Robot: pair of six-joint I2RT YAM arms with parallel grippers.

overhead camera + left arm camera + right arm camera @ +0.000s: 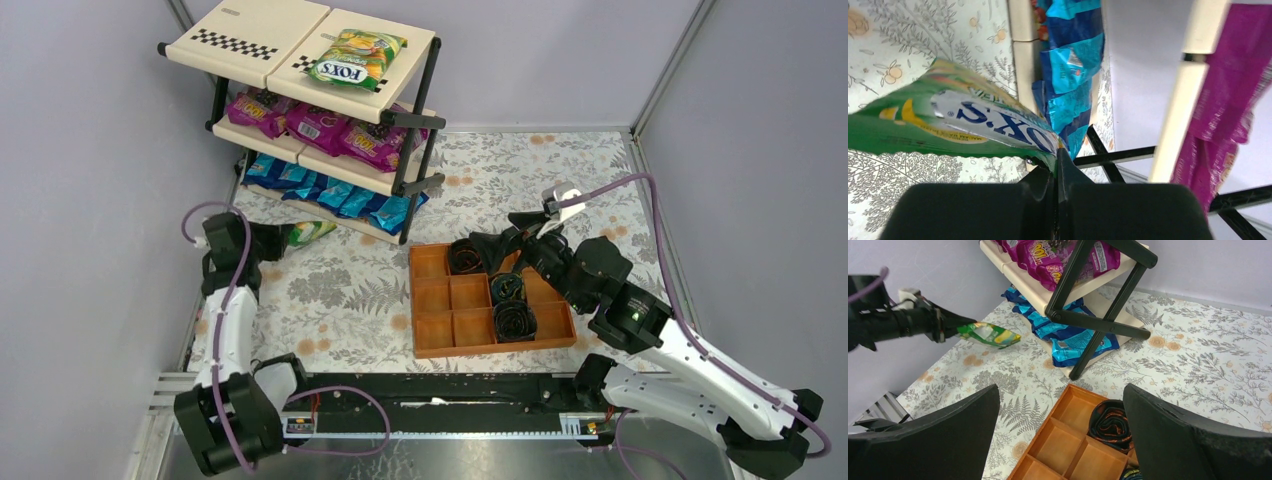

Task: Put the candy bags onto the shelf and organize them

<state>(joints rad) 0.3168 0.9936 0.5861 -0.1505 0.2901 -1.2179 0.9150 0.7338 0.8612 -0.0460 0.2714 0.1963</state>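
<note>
Left claw [281,240]: shut tight on the edge of a green-yellow candy bag [312,232], at the left front of the shelf [240,45], near its lowest tier. Whether this bag clears the counter [520,170] cannot be told.

- Left wrist view: shows the pinch itself. The fingers are together on the bag's edge, its lettering is upside down, and the blue bags [330,192] are just behind. The top view gives only the bag sticking out past the claw.
- Top view only: the upper tier, with a second green-yellow bag [357,58] lying on its right panel.
- Magenta bags [320,122] fill the middle tier and blue the bottom. The right wrist view confirms both tiers but cuts off the top.

Right claw [1060,390]: fingers spread wide, nothing between them, above the far end of the orange-brown tray [450,300].

- Right wrist view: a dark roll [1108,425] sits in a compartment below.
- Top view: further rolls toward the tray's right side.
</note>
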